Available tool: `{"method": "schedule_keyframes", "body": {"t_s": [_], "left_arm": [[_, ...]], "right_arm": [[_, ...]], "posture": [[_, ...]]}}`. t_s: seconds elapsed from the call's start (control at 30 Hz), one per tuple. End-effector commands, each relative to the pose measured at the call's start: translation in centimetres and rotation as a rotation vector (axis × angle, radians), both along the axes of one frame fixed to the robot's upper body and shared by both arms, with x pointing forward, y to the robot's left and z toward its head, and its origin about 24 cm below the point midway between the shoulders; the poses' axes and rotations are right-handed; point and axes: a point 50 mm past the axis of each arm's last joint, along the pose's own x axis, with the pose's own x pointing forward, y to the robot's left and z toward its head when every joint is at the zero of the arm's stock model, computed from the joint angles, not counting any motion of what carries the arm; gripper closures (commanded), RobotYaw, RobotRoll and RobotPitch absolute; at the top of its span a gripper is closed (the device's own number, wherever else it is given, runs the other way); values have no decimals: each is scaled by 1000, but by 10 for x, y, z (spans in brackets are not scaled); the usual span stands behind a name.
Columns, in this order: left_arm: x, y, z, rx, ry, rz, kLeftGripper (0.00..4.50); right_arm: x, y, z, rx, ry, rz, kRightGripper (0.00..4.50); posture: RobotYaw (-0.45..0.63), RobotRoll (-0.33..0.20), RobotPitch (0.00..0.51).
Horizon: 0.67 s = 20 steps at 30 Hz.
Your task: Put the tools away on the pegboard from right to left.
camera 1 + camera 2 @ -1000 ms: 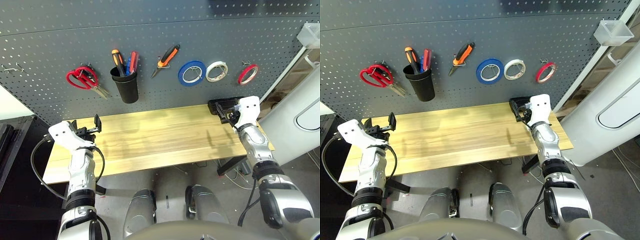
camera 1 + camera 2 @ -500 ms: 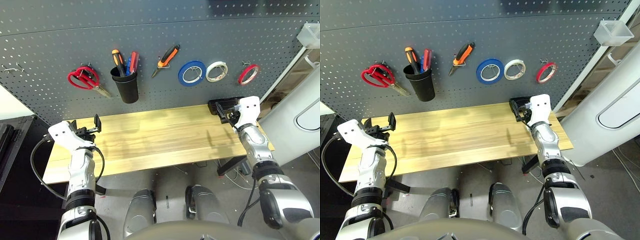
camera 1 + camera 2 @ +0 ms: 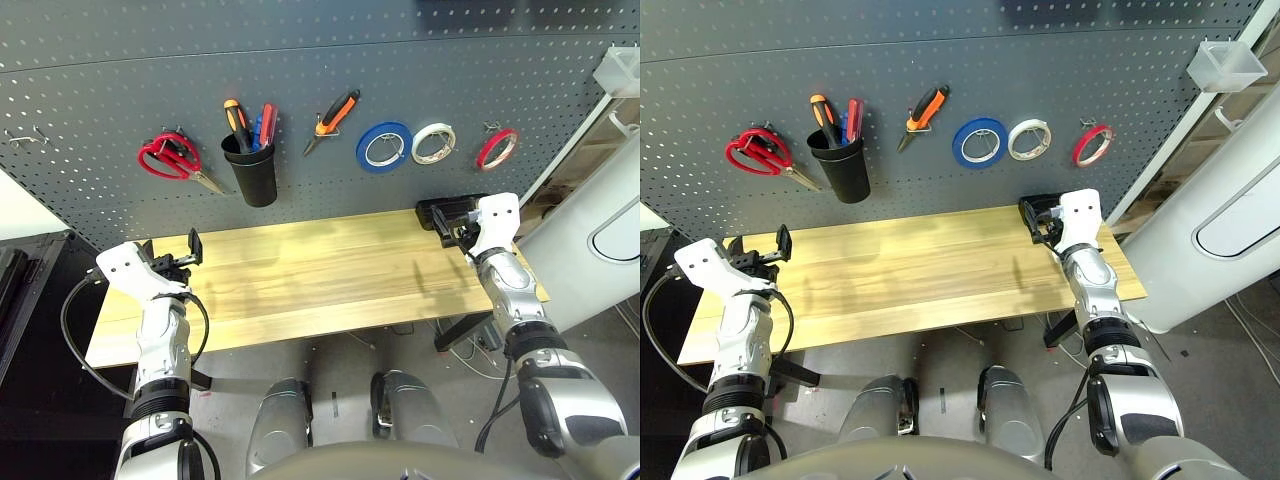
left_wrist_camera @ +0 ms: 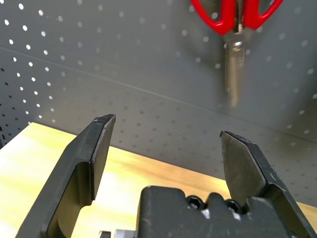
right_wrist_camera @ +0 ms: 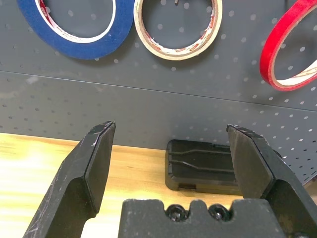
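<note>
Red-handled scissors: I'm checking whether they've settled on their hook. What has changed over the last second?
The red-handled scissors shifted slightly rightward on the pegboard, as if swinging on their hook. The left tool and right tool stayed open, empty and in place. The pliers and red tape ring hang unchanged.

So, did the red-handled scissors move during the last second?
Yes. The red-handled scissors swung on the pegboard: their blades rose toward the black cup.

Bright even overhead light, pale glare on the wooden table (image 3: 330, 270) at its far edge, soft arm shadows, dark matte pegboard (image 3: 300, 60), wrist views slightly soft up close
</note>
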Motion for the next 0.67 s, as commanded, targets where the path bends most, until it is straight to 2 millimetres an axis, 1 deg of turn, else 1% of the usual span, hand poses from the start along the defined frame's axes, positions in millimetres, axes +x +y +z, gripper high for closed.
{"method": "schedule_keyframes", "body": {"t_s": [0.03, 0.33, 0.57, 0.67], "left_arm": [[3, -2, -1, 8, 15, -17, 38], [6, -4, 0, 6, 9, -24, 38], [-3, 4, -1, 17, 19, -11, 38], [-5, 5, -2, 17, 26, -11, 38]], "right_arm": [[0, -5, -1, 1, 5, -15, 0], [0, -6, -1, 1, 3, -19, 0], [-2, -2, -5, 11, 9, -19, 0], [-4, 1, -8, 17, 11, -18, 0]], "posture": [[17, 0, 8], [25, 0, 5], [21, 0, 11], [8, 0, 21]]}}
